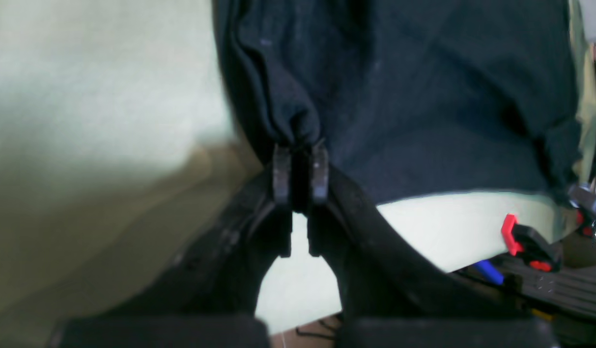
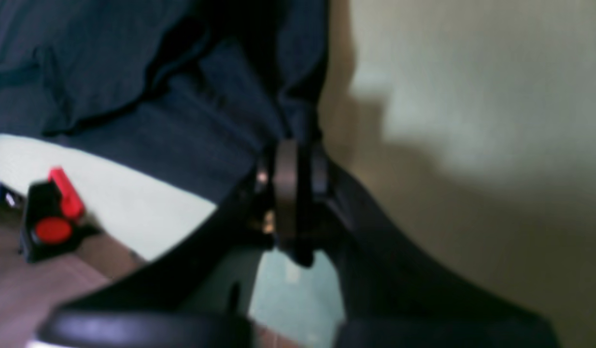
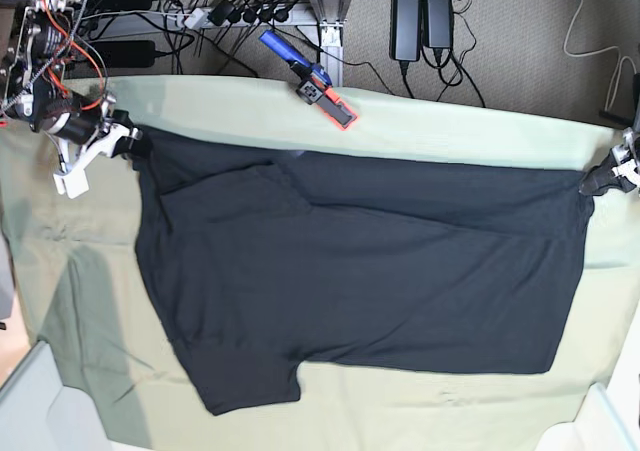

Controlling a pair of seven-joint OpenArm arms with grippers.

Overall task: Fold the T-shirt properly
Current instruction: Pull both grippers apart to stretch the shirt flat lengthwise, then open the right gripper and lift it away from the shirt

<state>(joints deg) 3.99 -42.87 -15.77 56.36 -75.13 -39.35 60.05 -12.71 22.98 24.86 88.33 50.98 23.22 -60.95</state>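
Note:
The black T-shirt (image 3: pixel 360 271) lies spread plain side up on the pale green cloth (image 3: pixel 450 121), a sleeve (image 3: pixel 245 381) pointing to the near edge. My left gripper (image 1: pixel 301 157) is shut on a bunched corner of the T-shirt (image 1: pixel 423 96); in the base view the left gripper (image 3: pixel 600 179) sits at the shirt's far right corner. My right gripper (image 2: pixel 298 169) is shut on a pinch of the T-shirt (image 2: pixel 134 87); in the base view the right gripper (image 3: pixel 128 141) holds the far left corner. The top edge is stretched between them.
A red and black clamp with a blue handle (image 3: pixel 312 79) grips the table's far edge, also seen as the clamp (image 1: pixel 525 241) and the clamp (image 2: pixel 51 217). Cables and power bricks (image 3: pixel 420 16) lie on the floor behind. Pale panels (image 3: pixel 40 401) stand at the near corners.

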